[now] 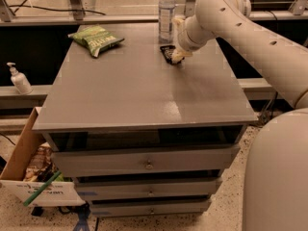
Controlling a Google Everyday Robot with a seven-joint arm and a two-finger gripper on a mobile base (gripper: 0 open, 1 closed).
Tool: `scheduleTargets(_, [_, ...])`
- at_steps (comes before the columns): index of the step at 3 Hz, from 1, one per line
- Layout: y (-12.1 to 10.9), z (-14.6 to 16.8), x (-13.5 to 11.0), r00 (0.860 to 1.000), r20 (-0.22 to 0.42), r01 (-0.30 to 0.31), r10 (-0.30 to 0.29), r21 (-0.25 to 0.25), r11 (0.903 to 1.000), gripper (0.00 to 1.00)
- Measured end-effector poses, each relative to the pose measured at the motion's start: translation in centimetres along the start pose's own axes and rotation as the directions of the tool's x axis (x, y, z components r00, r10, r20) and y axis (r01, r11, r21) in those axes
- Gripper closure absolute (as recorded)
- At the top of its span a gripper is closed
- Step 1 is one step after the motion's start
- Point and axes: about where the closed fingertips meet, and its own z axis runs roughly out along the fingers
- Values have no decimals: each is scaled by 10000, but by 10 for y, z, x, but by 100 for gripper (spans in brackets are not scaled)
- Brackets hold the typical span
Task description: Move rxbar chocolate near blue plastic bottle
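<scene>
The rxbar chocolate (167, 52) lies on the table (134, 95) near the blue plastic bottle (166, 13), so the move looks nearly done. The gripper (178, 57) is down at the bar, open and not gripping it

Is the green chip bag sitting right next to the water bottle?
No: the green chip bag lies far left, apart from the blue plastic bottle, beside which the gripper sits at the rxbar chocolate.
</scene>
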Motion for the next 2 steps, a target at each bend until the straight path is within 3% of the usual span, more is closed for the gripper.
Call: scheduleTargets(2, [-2,-2,-1,10000,1,1,-1,1,10000,0])
